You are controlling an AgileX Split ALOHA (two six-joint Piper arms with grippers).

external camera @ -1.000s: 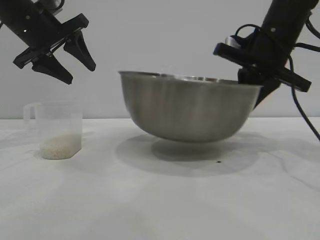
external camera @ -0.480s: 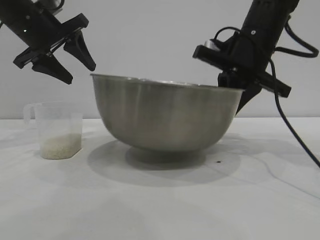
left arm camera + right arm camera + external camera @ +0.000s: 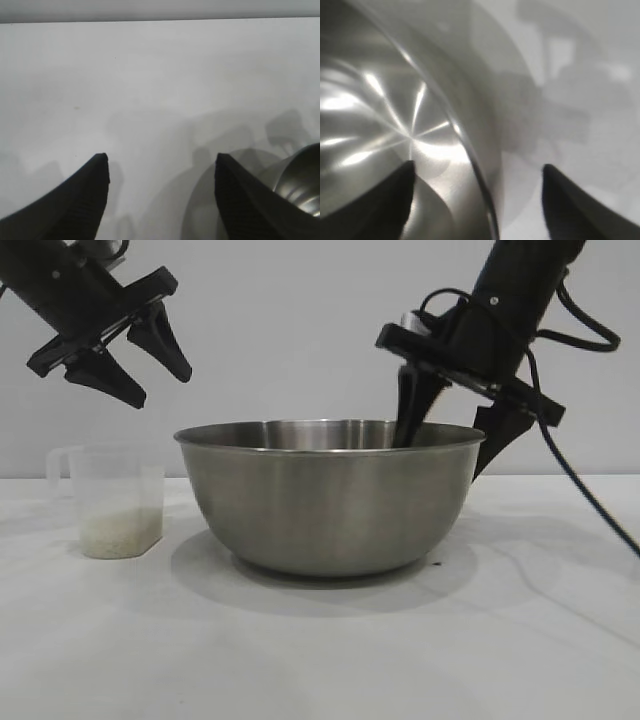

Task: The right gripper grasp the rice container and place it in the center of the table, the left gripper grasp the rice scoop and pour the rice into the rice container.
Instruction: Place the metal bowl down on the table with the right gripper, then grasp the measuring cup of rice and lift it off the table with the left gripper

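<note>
The rice container, a large steel bowl, stands flat on the white table near its middle. My right gripper is open at the bowl's right rim, with one finger inside the bowl and the other outside; the right wrist view shows the rim passing between the spread fingers. The rice scoop, a translucent cup, stands upright left of the bowl with a pale layer of rice in its bottom. My left gripper hangs open and empty above the scoop. It also shows in the left wrist view.
A small dark speck lies on the table by the bowl's right foot. The bowl's edge shows in the left wrist view. A black cable trails from the right arm down to the right.
The right gripper has carried the bowl leftward and lowered it from a tilted, raised position onto the table, then opened off the rim. The left arm and scoop have not moved.
</note>
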